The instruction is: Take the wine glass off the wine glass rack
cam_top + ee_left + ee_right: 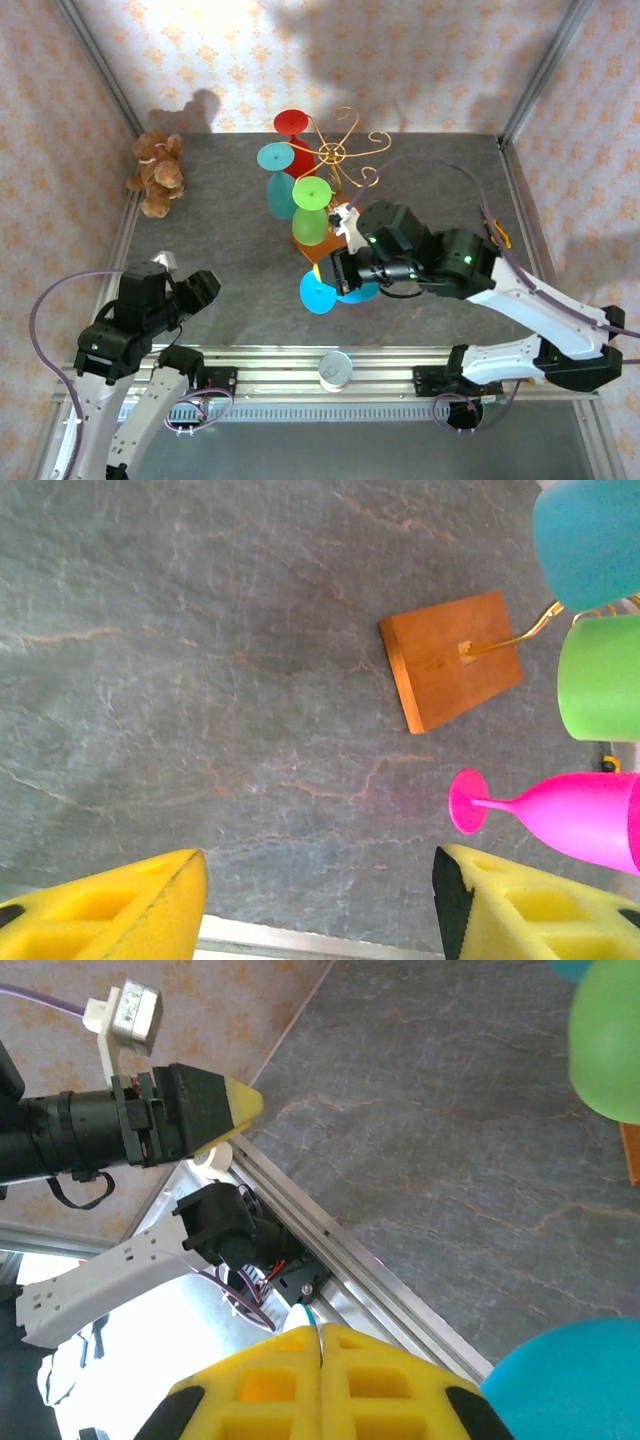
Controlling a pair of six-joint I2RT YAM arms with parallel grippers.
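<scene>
Centrally, gold curly-armed rack (333, 153)

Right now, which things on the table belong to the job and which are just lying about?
Job: wine glass rack; red wine glass; teal wine glass; green wine glass; blue wine glass; pink wine glass.
Lying about: teddy bear; white round object.

Top external looks steeply down from above the table's (220, 260) near edge, with the wine glass rack (335, 152) at 12 o'clock. Left wrist, close over the table, shares the rack's base at 1 o'clock; right wrist faces the left arm (110, 1275) at 9.
</scene>
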